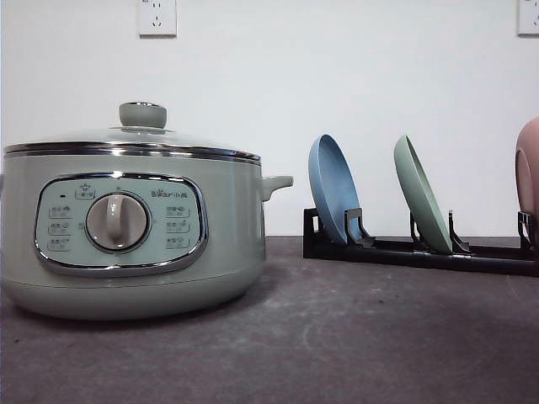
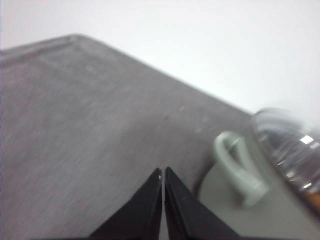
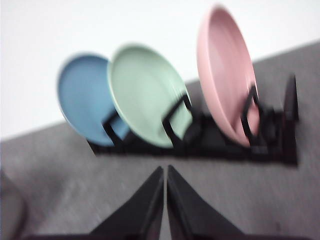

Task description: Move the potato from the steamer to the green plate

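The sage-green steamer (image 1: 126,223) sits lidded on the left; the green plate (image 1: 423,204) stands on edge, apparently tilted, well apart.

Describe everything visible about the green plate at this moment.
The green plate is a round, shallow dish in a matte pale mint-green, with a raised rim and a smooth, plastic-like look. It is empty and stands on edge, leaning slightly, in a slot of the black rack at the back right of the table. It sits between the blue plate and the pink plate, touching neither. Only the rack's prongs touch it. The right wrist view shows its concave face.
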Tool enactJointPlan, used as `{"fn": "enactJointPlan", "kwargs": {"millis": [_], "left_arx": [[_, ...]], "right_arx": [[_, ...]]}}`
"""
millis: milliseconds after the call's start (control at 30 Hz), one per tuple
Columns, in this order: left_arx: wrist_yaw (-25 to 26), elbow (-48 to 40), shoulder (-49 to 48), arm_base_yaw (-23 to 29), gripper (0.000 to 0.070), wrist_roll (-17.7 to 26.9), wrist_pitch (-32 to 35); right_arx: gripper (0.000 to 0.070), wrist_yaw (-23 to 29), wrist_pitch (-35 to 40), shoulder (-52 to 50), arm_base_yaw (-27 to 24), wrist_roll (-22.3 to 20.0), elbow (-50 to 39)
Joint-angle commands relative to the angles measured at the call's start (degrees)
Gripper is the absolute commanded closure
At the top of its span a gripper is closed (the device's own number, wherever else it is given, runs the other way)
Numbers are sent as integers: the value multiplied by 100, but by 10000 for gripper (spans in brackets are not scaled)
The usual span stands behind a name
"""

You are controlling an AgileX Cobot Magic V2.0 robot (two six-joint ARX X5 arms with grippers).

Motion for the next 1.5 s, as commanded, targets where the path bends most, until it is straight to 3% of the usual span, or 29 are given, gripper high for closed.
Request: {"fn": "enactJointPlan", "kwargs": {"millis": [0, 200, 400, 600, 900, 1133, 1467], "left_arx": [[136, 258, 28, 9, 700, -77, 74], [275, 969, 356, 9, 699, -92, -16], [594, 1910, 1040, 9, 699, 177, -251], [1208, 2948, 1991, 9, 699, 644, -721], [2454, 4485, 3397, 9, 700, 1454, -2091], [3472, 5343, 4199, -106, 700, 2122, -3086], [3989, 5814, 4503, -581, 700, 2670, -3904]], "right_arx": [[700, 4, 48, -13, 0, 116, 262], [700, 2, -111, 296, 0, 39, 1139], [700, -52, -419, 992, 0, -380, 2146], [700, -514, -1042, 1845, 0, -836, 3128], [700, -1196, -2635, 3217, 0, -1648, 4592], [700, -2140, -3689, 4139, 23, -2218, 5445], [700, -2577, -4722, 4752, 483, -2702, 5934]]}}
